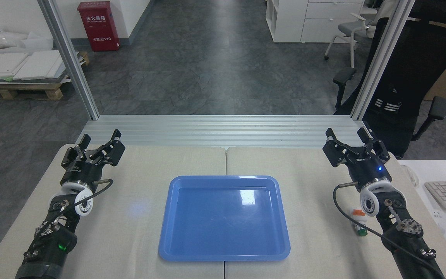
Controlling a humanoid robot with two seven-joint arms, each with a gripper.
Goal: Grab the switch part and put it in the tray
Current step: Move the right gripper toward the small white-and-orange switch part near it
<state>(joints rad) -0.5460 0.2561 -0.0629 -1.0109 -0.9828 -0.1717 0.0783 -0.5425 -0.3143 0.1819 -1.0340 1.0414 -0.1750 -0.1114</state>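
black left gripper (100, 140) above cloth table (130, 217), jaws spread, holding nothing. blue tray (176, 232) at centre. right gripper (350, 136) jaws spread, holding nothing. switch part (358, 223) on table right of tray, beside right arm, partly hidden.

Black arms with white wrist rings, thin black cables, a green and a blue indicator light.

shiny blue plastic tray (224, 254) | small switch part (358, 222): white body, orange end, green round cap | plain pale cream cloth table top (138, 201) | black metal left gripper (101, 145) | black metal right gripper (349, 140), tiny blue light
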